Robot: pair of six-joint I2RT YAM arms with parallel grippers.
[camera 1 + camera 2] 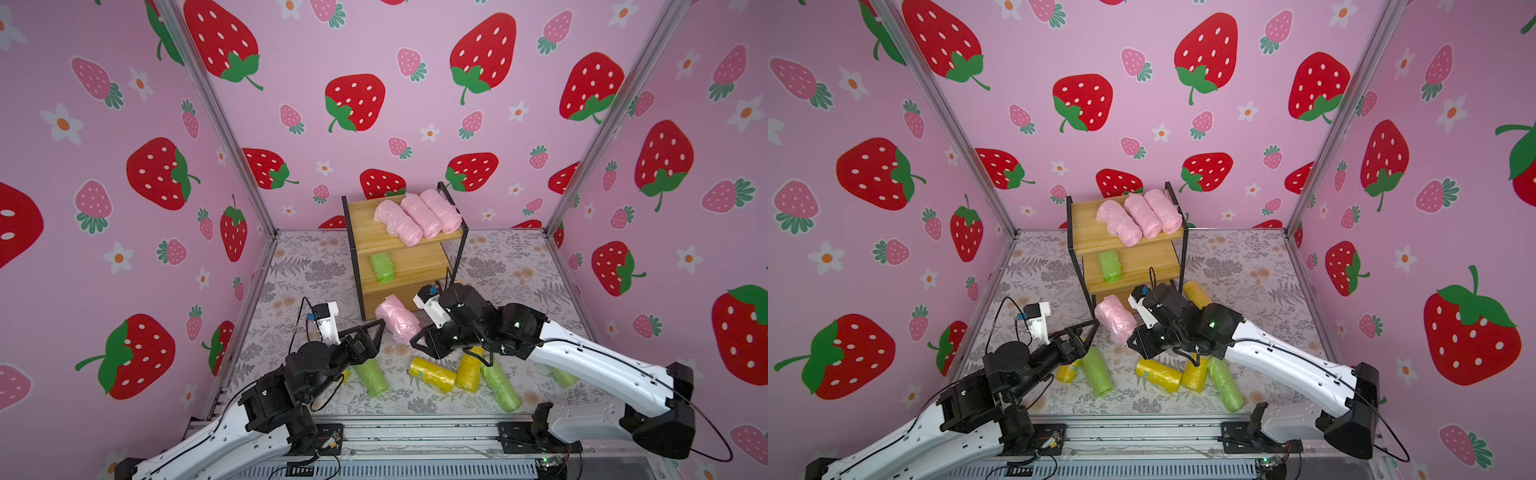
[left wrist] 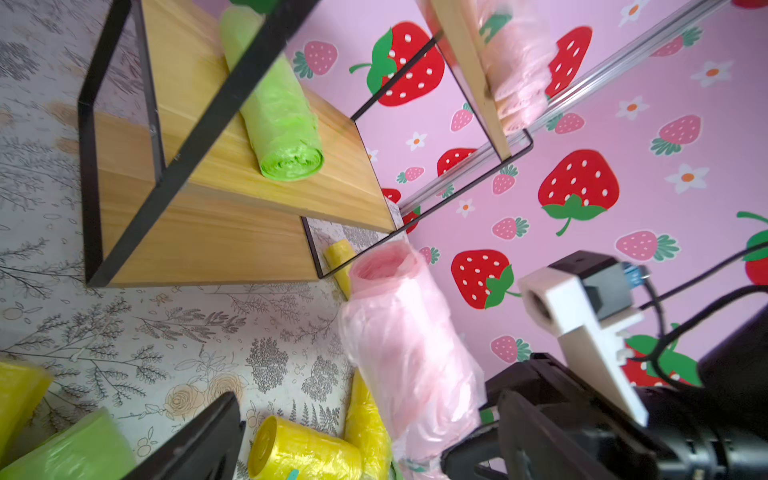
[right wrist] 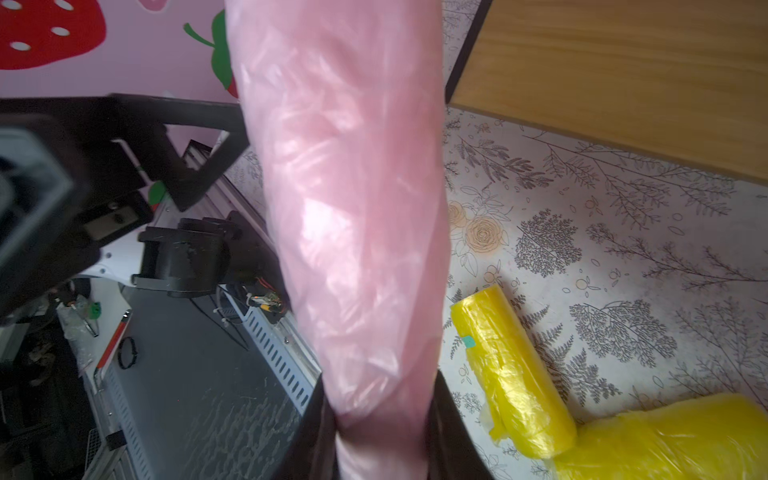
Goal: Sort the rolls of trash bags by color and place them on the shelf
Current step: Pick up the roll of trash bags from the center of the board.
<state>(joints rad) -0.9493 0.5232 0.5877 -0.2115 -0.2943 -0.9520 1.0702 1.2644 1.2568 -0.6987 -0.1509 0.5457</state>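
Observation:
My right gripper (image 1: 417, 338) (image 3: 382, 436) is shut on one end of a pale pink roll (image 1: 398, 318) (image 1: 1116, 318) (image 3: 353, 208), which hangs above the floor in front of the shelf (image 1: 361, 218) (image 1: 1086, 216). Just to that roll's left my left gripper (image 1: 377, 336) (image 2: 365, 440) stands open, with nothing between its fingers. Three pink rolls (image 1: 415, 216) lie side by side on the shelf's top board. One light green roll (image 1: 382, 267) (image 2: 278, 112) rests on the middle board. Yellow rolls (image 1: 432, 374) (image 3: 515, 374) and green rolls (image 1: 372, 376) lie loose on the floor below both grippers.
A further green roll (image 1: 500, 386) lies under the right arm. Another yellow roll (image 1: 1196, 293) sits by the shelf's right foot. Strawberry-print walls close in the back and both sides. A metal rail (image 1: 415, 432) runs along the front edge.

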